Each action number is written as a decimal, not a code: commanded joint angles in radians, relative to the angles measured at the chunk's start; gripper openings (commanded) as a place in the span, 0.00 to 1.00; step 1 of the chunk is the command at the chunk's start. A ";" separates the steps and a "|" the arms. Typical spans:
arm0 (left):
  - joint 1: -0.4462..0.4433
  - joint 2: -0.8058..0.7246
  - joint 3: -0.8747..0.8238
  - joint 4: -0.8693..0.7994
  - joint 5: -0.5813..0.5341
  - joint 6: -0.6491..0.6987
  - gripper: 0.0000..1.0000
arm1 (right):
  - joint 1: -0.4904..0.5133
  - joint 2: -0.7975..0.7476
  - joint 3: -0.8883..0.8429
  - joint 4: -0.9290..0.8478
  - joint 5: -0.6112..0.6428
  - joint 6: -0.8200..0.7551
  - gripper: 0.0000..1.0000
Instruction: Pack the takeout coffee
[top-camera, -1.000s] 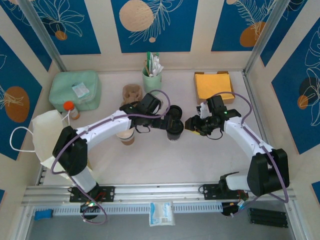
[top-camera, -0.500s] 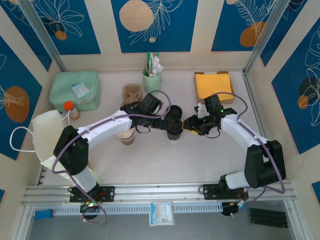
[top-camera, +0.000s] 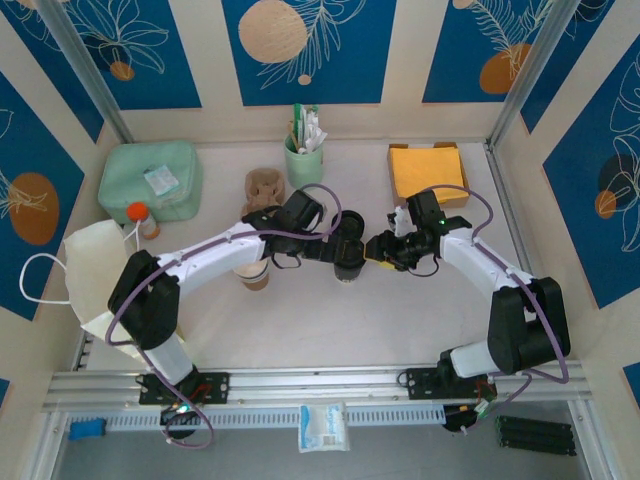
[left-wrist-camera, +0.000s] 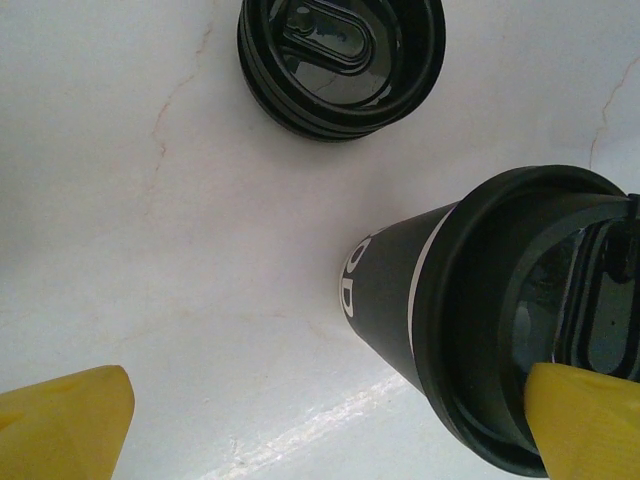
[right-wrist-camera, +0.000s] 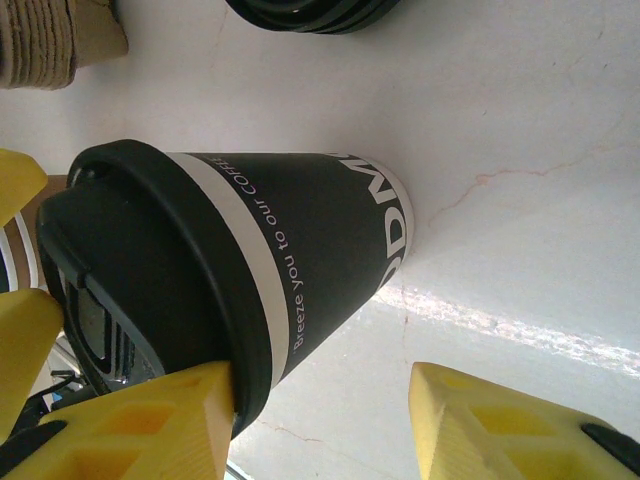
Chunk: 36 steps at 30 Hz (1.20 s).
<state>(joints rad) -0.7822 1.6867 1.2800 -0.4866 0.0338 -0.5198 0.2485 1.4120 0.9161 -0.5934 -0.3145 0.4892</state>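
the takeout coffee (top-camera: 348, 264), a dark cup with its black lid on, stands upright on the table (top-camera: 400, 320) at the centre of the top view, long axis vertical. your left gripper (top-camera: 344, 238) reaches it from the upper left, jaws spread wide and holding nothing. in the left wrist view the cup sits off to the right, its lid against one yellow fingertip (left-wrist-camera: 585, 425), not centred in the gap. your right gripper (top-camera: 380, 250) is just right of the cup, jaws apart and empty, one finger at the lid rim. both look equally near. i judge either must centre the cup before closing.
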 joint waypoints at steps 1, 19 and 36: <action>-0.010 0.014 -0.027 -0.005 0.009 -0.012 0.99 | 0.007 0.013 -0.027 -0.028 0.037 -0.015 0.49; -0.026 0.015 -0.031 0.018 0.017 -0.027 0.99 | 0.028 0.035 0.023 -0.052 0.037 -0.010 0.50; -0.026 0.018 0.087 -0.010 0.046 -0.022 0.99 | 0.022 -0.008 0.102 -0.102 0.071 -0.014 0.58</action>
<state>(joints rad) -0.7967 1.6981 1.3346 -0.4980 0.0452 -0.5484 0.2680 1.4300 1.0153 -0.6762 -0.2272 0.4862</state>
